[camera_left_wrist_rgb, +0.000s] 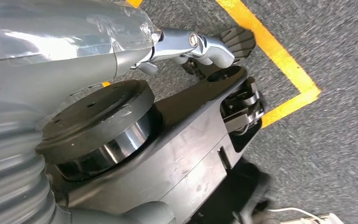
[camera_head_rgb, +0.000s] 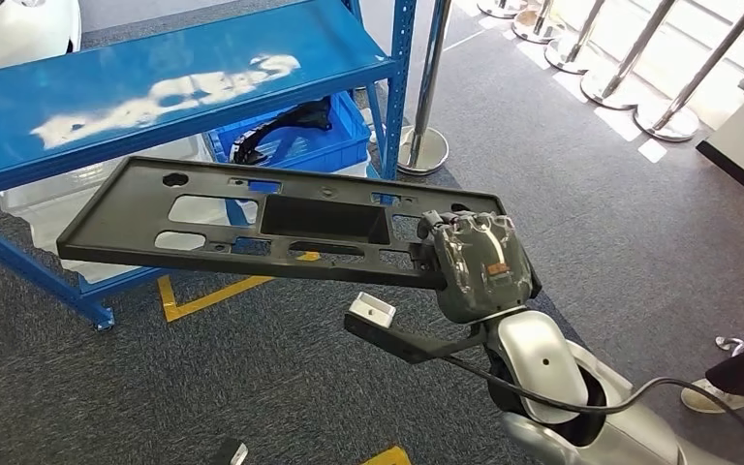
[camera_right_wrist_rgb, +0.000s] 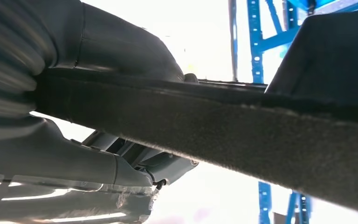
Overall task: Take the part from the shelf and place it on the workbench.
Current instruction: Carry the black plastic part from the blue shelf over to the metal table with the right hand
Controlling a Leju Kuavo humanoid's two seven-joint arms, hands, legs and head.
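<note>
One of my hands, the right hand (camera_head_rgb: 480,266), grips the end of the long black plastic part (camera_head_rgb: 252,218), holding it level above the carpet in front of the blue shelf (camera_head_rgb: 155,82). Beneath, a blue bin (camera_head_rgb: 344,140) holds another dark part. My left hand (camera_left_wrist_rgb: 200,46) hangs by the floor; its grasp I cannot tell.

The head view is unevenly lit and sharp. White glare is seen on the blue shelf (camera_head_rgb: 155,82). In the right wrist view the background is washed out white, and the close part (camera_right_wrist_rgb: 242,130) is blurred and dark.
</note>
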